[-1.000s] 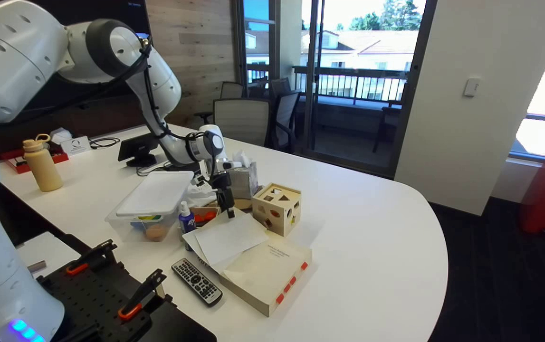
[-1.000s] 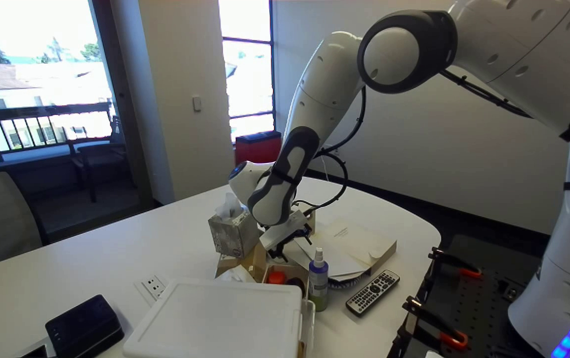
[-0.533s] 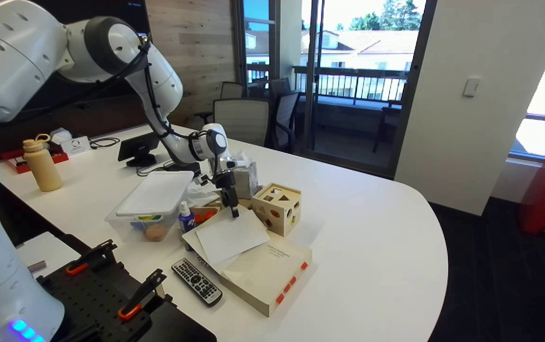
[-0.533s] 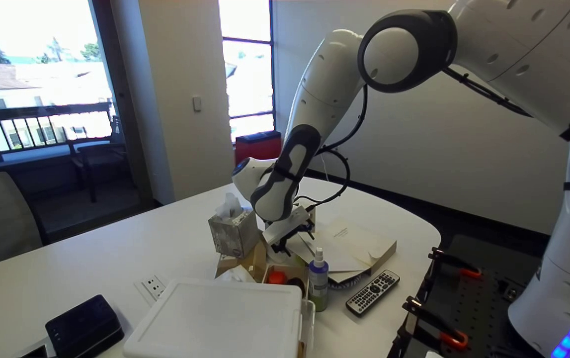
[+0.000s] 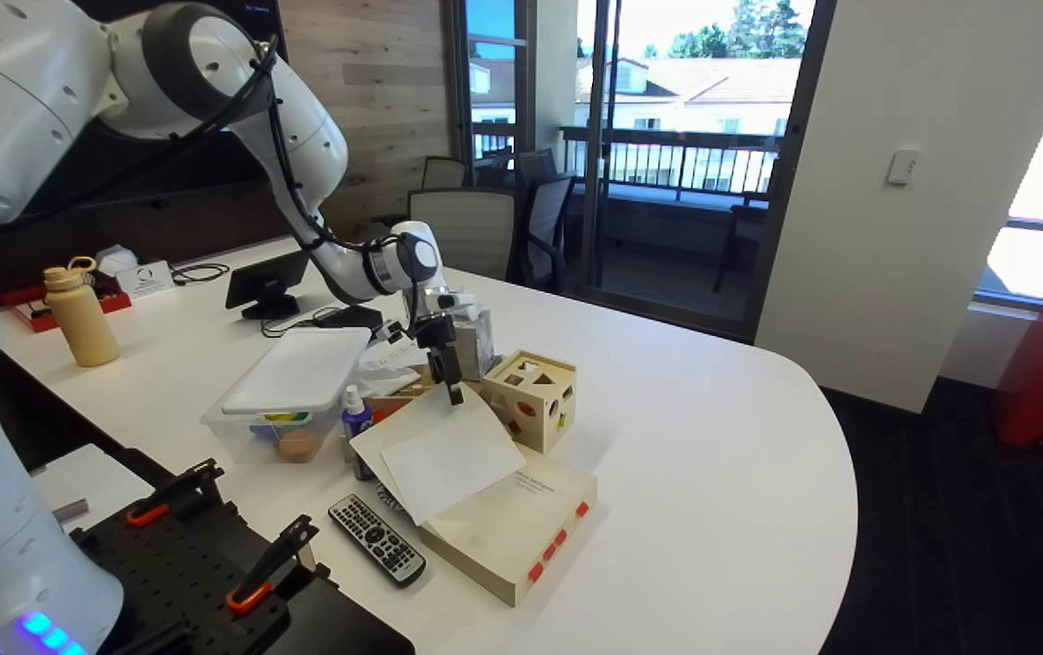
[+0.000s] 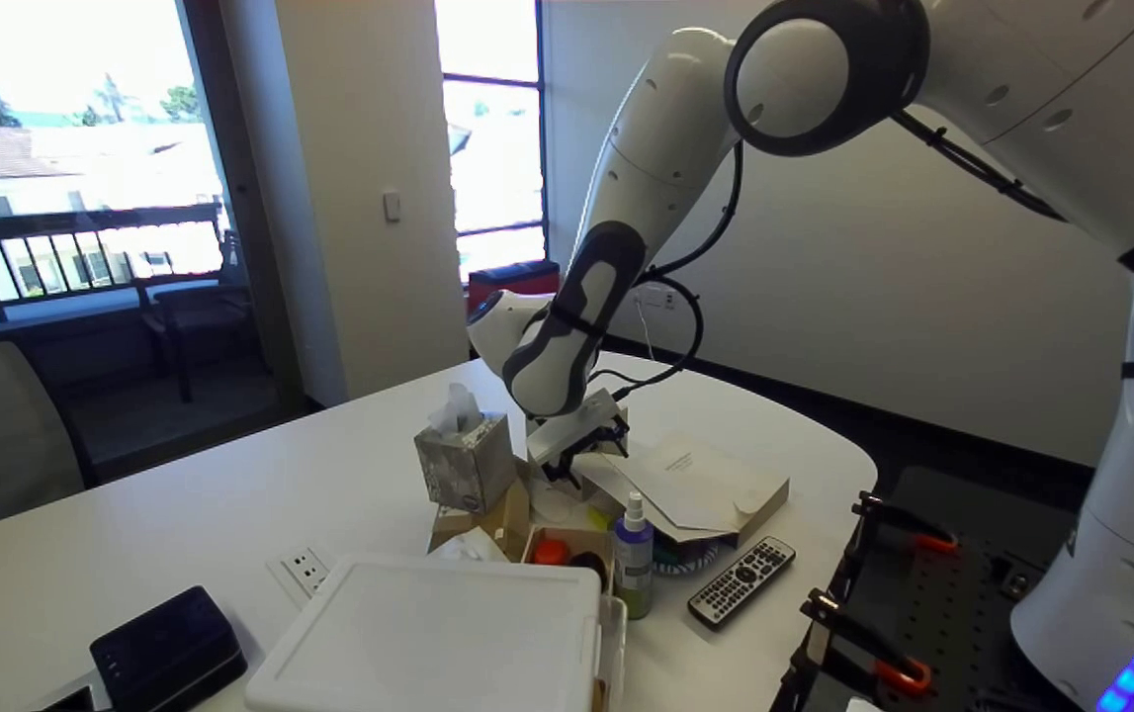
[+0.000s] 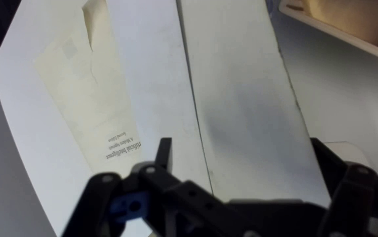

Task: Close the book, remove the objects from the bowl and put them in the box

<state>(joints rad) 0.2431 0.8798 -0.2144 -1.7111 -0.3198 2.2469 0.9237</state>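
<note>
One table [image 5: 712, 509]: white, carrying all the clutter seen here.
Arm [image 6: 626, 188]: higher than a second ago in both exterior views.
Book [image 5: 521, 528]: lies open on the table, title page up; closing it, the first step, looks in hand and unfinished.
Cover [image 7: 245, 85]: this pale flap, taken to be the book's cover, has tipped up further within the last second. The closing is thus likely under way, with most of the swing still to come.
Sheet [image 5: 453, 473]: rests on the cover, tilting with it, and has crept slightly toward the title page; steeper, it will probably slide.
Cube [image 5: 530, 400]: wooden, just beside the book and near the raised cover, a likely snag.
End effector [image 7: 245, 151]: fingers spread well apart, nothing pinched. In the wrist view one is over the sheet, the other at the cover's outer edge, seemingly beneath it. Hooked rather than held, the cover could slip off.
Box [image 6: 512, 524]: tan, flaps up, near the tissue box [image 6: 468, 465]; its inside is hidden, its turn later.
Bowl: cannot be picked out surely; a striped rim [image 6: 690, 564] beneath the cover may be its edge or something else.
Objects: none certain; a yellow-green bit [image 6: 600, 517], come into view with the lift, may be one.
</note>
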